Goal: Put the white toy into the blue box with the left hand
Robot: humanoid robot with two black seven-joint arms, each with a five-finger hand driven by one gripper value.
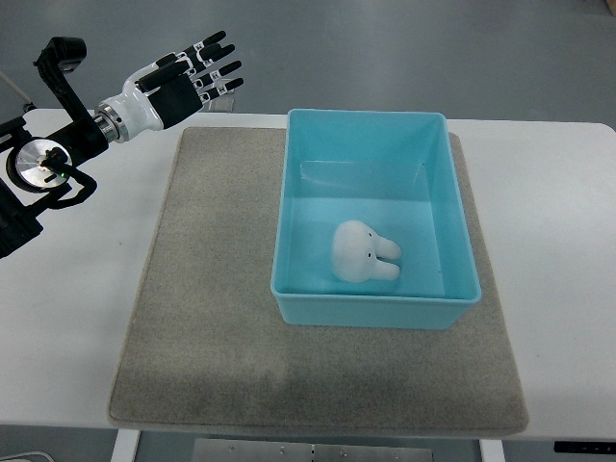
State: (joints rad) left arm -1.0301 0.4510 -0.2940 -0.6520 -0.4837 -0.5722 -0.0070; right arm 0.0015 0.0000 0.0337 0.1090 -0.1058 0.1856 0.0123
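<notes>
The white toy already lies inside the blue box, resting on the box floor toward the near side, its two ear-like lobes pointing to the picture's right. It touches nothing but the floor, as far as can be seen, and sits clear of the walls. The box itself stands on a grey mat that covers the middle of the white worktop.

The left hand is well apart from the box, up at the far left corner of the mat, raised above the worktop's back edge. Its fingers are spread and straight, and it holds nothing. The arm behind it comes in from the left edge. The right arm does not show.

Judged from this layout, the placing itself looks done: the toy is in the box and the hand has let go. What is left, if anything, is only for the arm to settle to rest. Whether the toy lies flat or slightly propped on its lobes is hard to tell from this steep angle.
</notes>
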